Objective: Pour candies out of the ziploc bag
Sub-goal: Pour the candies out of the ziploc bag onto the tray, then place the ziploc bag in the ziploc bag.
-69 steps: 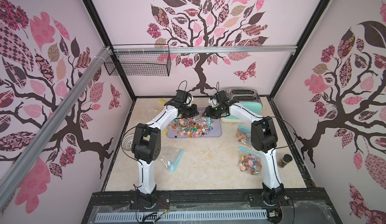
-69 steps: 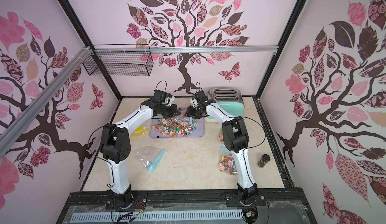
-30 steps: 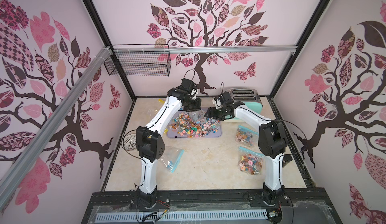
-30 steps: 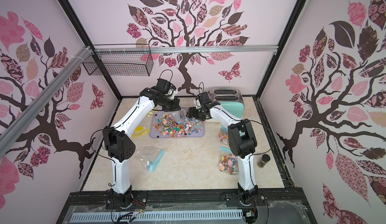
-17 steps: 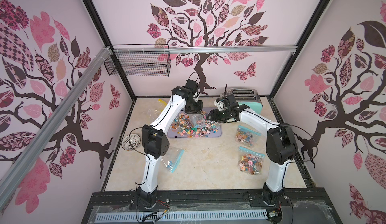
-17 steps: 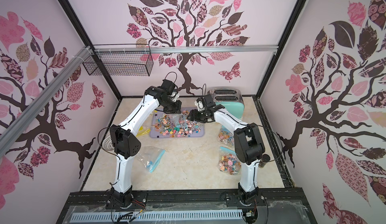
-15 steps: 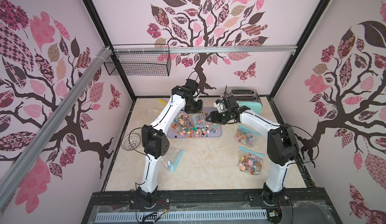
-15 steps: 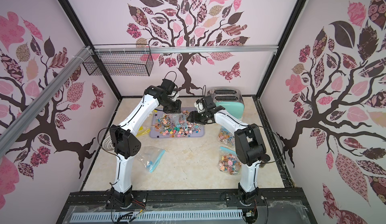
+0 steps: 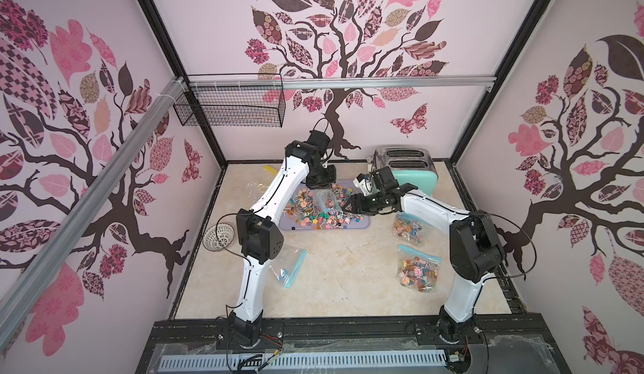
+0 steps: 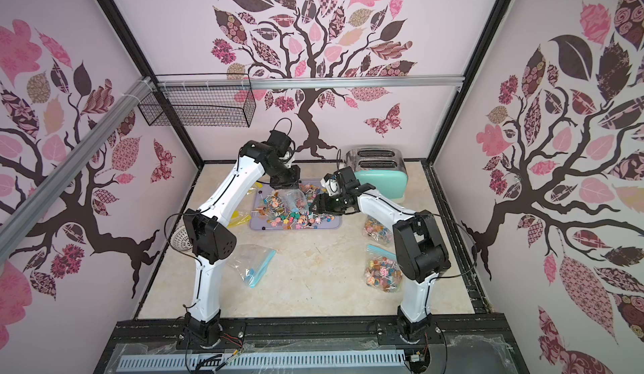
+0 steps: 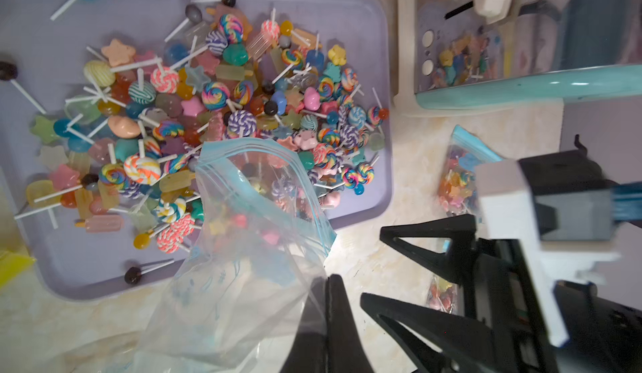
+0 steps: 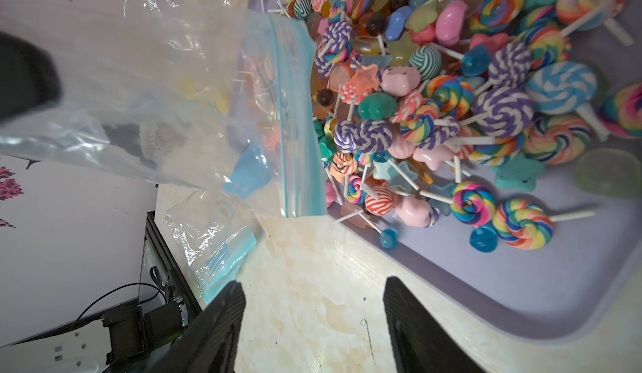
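On the near surface (image 9: pixel 341 274), two full bags (image 9: pixel 418 271) and a spent bag (image 9: pixel 287 267) are lying where they were a couple of seconds ago. The change is happening behind them. The right arm is drawing back toward the right side of the tray (image 9: pixel 362 226), having let the bag (image 9: pixel 326 199) go. The left arm is lifting from low over the tray, so the bag is now hanging mouth-down above the heap. The candies (image 11: pixel 215 103) are lying piled on the tray, and the bag is looking all but empty. One blue piece seems to be lingering just inside the zip, so a shake is probably still needed before the pour counts as done.

The right fingers (image 9: pixel 346 207) are standing wide apart and holding nothing. They are hovering over bare surface just beside the tray's edge, near the bag's mouth but not touching it. Just beyond, the left fingers (image 11: pixel 329 284) are pinching shut on the bag at the end opposite the zip and are carrying it alone. Farthest back, the toaster (image 9: pixel 407 170) is standing clear of both arms.
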